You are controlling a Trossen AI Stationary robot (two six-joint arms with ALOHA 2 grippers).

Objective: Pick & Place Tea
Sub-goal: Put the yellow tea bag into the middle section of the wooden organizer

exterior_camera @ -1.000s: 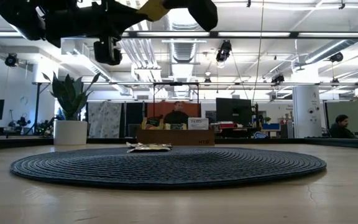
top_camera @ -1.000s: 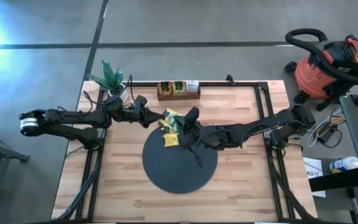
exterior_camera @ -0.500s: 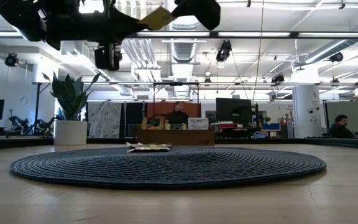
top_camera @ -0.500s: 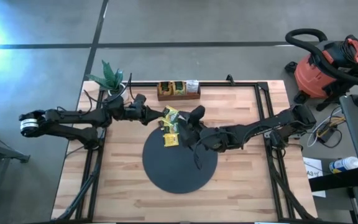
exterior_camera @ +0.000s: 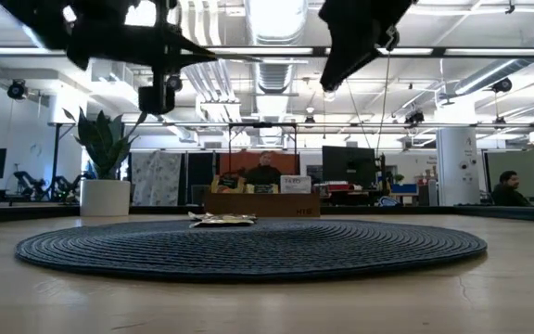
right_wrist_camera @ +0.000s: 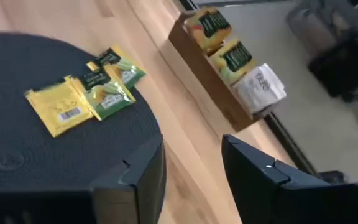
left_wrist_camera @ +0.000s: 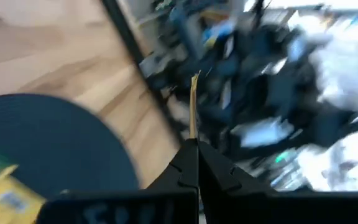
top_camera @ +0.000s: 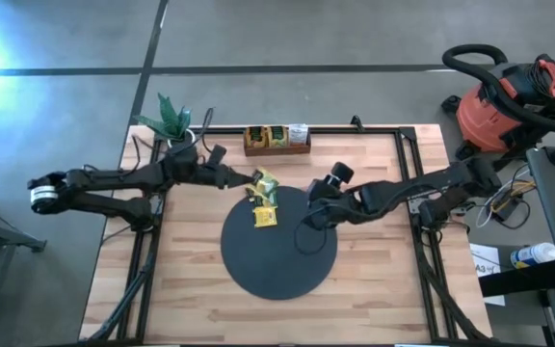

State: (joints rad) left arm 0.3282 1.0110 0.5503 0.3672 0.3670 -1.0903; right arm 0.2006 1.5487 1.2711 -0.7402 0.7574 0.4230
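My left gripper (top_camera: 249, 179) reaches in level from the table's left, above the far left rim of the black round mat (top_camera: 279, 251), and is shut on one yellow-green tea packet (top_camera: 265, 180). That packet shows edge-on ahead of the fingers (left_wrist_camera: 193, 102). My right gripper (right_wrist_camera: 193, 146) stands open and empty above the mat's far right part (top_camera: 311, 217), slanting down toward the left. Three more tea packets lie flat on the mat's far edge: one yellow (right_wrist_camera: 58, 106) and two green (right_wrist_camera: 107, 96). My left gripper pinches the near edge of the tea packet (left_wrist_camera: 192, 134) between its two shut fingers (left_wrist_camera: 182, 165). The fingers come level from the table's left. The packet sticks straight out ahead of them, lifted clear above the mat.
The brown wooden tray (top_camera: 277, 138) with more packets stands at the table's far edge, also in the right wrist view (right_wrist_camera: 222, 62). A potted plant (top_camera: 171, 120) sits at the far left corner. The mat's near half (top_camera: 277, 275) is bare.
My right gripper has let go of the packet that both grippers held, rolled over, and drawn back toward the table's right edge. My left gripper has stayed in place, rolled its wrist, and kept the packet, which has turned flatter.
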